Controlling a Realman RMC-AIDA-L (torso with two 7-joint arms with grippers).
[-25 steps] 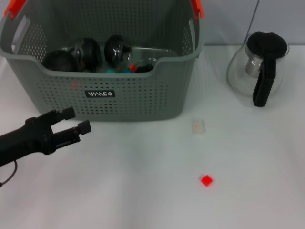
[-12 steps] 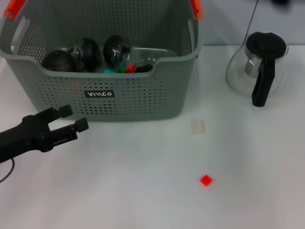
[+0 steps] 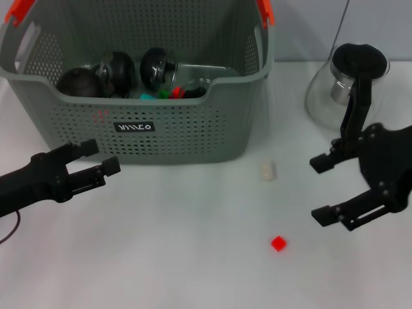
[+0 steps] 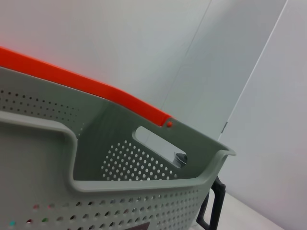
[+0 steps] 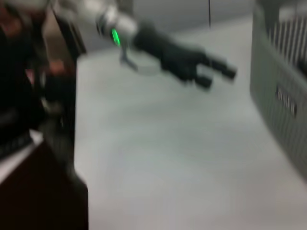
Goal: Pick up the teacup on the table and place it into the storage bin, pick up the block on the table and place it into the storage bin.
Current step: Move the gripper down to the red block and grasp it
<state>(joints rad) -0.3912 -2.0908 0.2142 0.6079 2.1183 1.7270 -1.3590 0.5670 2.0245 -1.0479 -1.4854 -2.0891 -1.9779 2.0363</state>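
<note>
Black right gripper (image 3: 320,188) wide open, empty.

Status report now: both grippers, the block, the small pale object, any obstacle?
Left gripper open, empty, before storage bin. Right gripper open, empty, above table right of red block. Small pale object on table near bin. Glass teapot behind right gripper.

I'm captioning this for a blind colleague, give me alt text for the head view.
Two open grippers, left and right, hover over a white table holding a red block, a small pale object, a grey storage bin and a glass teapot.
</note>
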